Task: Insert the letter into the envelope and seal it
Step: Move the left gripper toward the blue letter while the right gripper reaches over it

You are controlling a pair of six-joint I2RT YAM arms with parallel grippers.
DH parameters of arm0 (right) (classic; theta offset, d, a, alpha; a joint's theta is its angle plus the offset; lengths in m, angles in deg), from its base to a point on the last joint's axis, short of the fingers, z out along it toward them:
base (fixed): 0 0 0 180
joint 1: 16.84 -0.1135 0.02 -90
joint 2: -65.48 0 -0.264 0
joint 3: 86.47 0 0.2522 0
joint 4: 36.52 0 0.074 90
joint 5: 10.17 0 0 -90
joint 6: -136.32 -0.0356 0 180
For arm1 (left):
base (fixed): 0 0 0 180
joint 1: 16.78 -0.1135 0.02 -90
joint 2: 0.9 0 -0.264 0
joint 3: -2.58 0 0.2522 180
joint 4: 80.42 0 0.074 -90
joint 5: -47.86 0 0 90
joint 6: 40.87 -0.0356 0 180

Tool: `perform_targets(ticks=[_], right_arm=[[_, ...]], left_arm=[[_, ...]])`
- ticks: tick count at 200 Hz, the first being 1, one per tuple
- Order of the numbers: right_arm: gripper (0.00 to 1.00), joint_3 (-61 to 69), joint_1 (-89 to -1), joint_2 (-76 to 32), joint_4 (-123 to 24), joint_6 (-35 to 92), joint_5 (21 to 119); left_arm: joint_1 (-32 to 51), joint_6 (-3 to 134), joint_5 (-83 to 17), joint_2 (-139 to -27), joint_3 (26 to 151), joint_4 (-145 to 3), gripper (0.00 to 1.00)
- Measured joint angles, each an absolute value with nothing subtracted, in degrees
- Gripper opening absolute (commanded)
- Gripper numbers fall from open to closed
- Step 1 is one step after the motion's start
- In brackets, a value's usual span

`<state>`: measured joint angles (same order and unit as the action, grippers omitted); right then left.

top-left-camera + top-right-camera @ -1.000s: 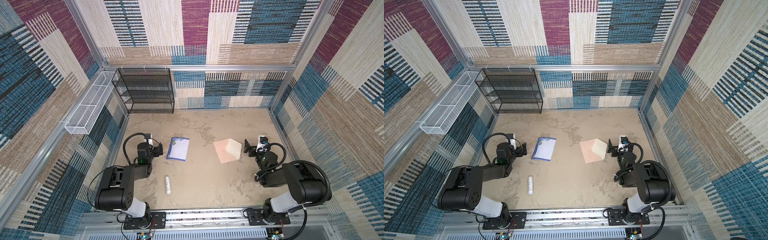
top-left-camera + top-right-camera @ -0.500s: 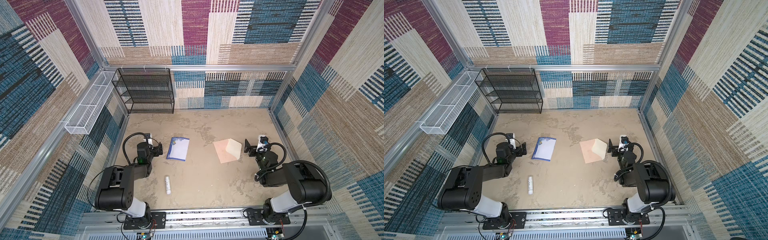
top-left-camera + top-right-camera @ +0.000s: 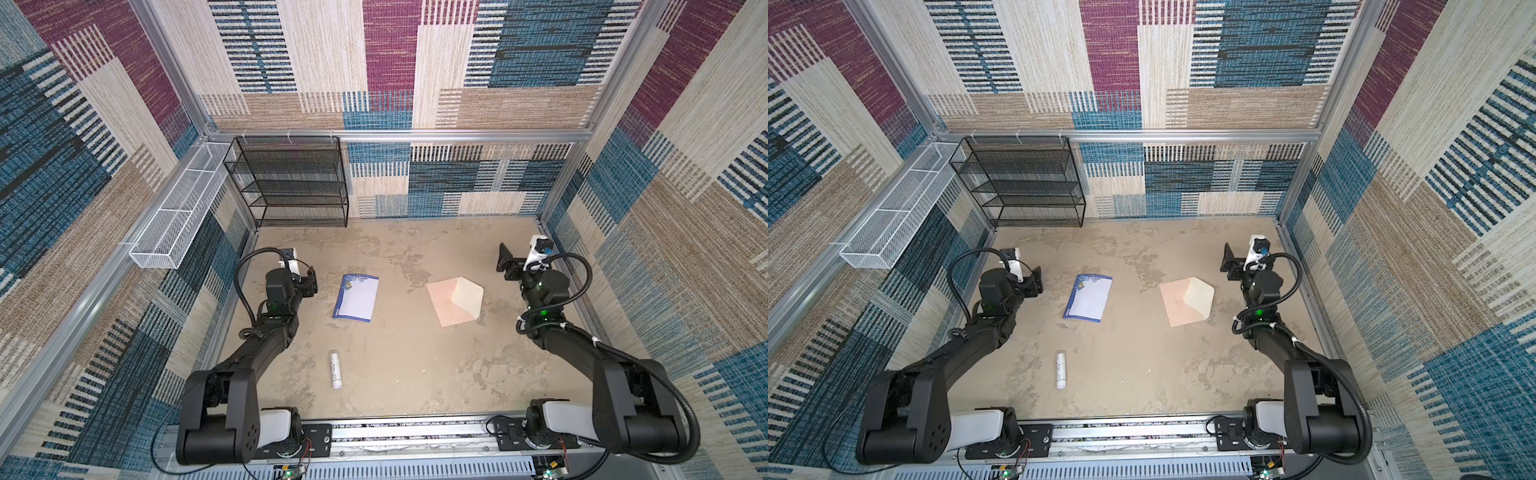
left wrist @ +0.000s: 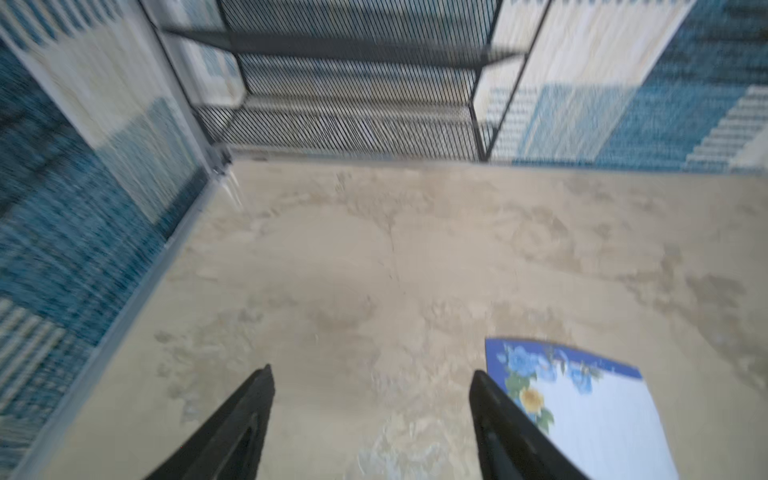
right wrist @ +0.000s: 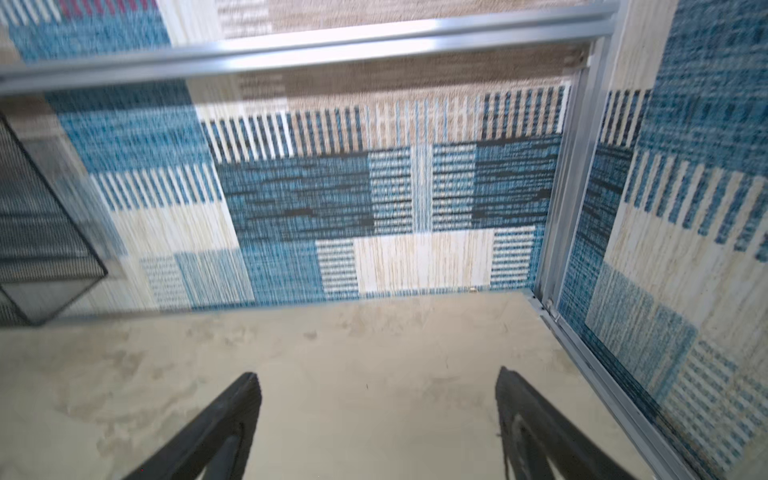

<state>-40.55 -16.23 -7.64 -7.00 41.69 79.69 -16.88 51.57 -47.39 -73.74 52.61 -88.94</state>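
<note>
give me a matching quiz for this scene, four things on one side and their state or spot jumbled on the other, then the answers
Things:
1. letter
2. envelope
3. white tube
4. black mesh rack

State or spot:
a. flap open, cream inside showing
b. standing upright in the back left corner
c. lying flat, blue flowered border facing up
d. lying on its side, alone towards the front

Pairs: 1-c, 2-a, 3-d, 4-b
</note>
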Motion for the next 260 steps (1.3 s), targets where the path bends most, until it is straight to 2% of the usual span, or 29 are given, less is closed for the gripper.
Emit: perform_targets(ticks=[26,52,90,126,162,196,221,233,260], right_arm=[[0.89,-30.3,-16.5,-5.5,-24.8,32.8,80.3],[0.90,-27.9,-18.6,-2.8,-37.8,25.2,77.7],[0.91,-26.5,-26.5,-1.1,-51.2,19.3,73.7],[0.91,-26.3,-34.3,-0.6,-58.4,16.6,70.7],[0.90,-26.6,-42.4,-2.5,-60.1,15.3,68.9],[0.90,-23.4,-48.0,-9.4,-60.6,15.1,67.9],[0.89,-18.9,-49.3,-15.9,-60.1,15.1,66.7],[0.89,-16.8,-49.7,-18.7,-59.7,15.1,66.1],[0.89,-13.0,-50.3,-24.0,-58.8,15.1,64.2]], left_arm=[[-16.1,57.1,-49.9,-65.4,58.6,-74.5,0.68],[-15.8,64.7,-49.1,-59.9,65.6,-59.4,0.67],[-15.7,73.0,-38.5,-58.2,70.2,-41.2,0.65],[-12.7,77.7,-31.3,-58.9,70.6,-31.2,0.65],[-7.7,81.1,-29.6,-61.7,69.1,-28.3,0.67],[-4.2,83.8,-28.1,-66.4,67.2,-29.2,0.67],[-3.9,86.1,-25.8,-68.8,64.5,-32.7,0.72],[-3.7,87.2,-24.7,-69.8,62.9,-34.6,0.78],[-3.0,90.0,-22.6,-70.2,58.9,-38.4,0.82]])
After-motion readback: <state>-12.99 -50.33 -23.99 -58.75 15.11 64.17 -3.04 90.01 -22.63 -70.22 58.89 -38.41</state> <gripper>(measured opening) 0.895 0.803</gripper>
